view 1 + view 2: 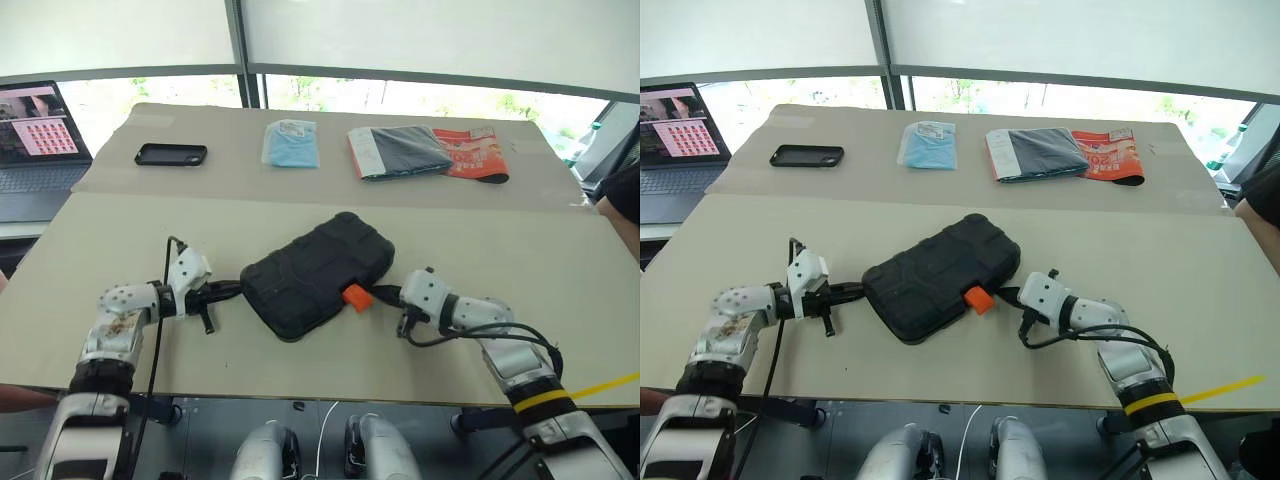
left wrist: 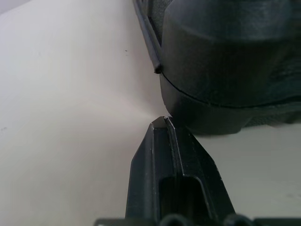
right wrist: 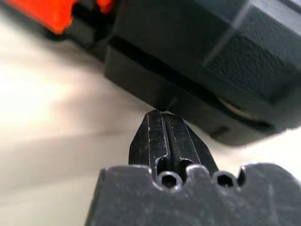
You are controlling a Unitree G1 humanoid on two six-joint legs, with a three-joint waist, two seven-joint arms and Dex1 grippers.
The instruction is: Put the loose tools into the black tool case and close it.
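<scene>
Beige tabltop [image 1: 120, 330], matte and smooth, in front of bright windows; a second beige tabletop strip behind carries a flat black phone [image 1: 171, 154], a light blue packet [image 1: 291, 143], a folded grey cloth pack [image 1: 400, 152] and a red printed pack [image 1: 474, 153]. A laptop [image 1: 35, 145] is cut off at the left edge.

The black tool case [image 1: 318, 273] lies closed, set diagonally in the middle of the near tabletop. Its contents are hidden. Shell is textured black plastic with rounded corners and moulded ridges; a small orange latch [image 1: 356, 296] sits on its near right edge.

Left hand [image 1: 236, 290]: fingers clenched together, empty, tips at the case's left corner; in the wrist view they sit just at its rounded edge, contact not certain.

Right hand [image 1: 381, 295]: fingers pressed together, empty, tips against the case's edge just beside the latch.
</scene>
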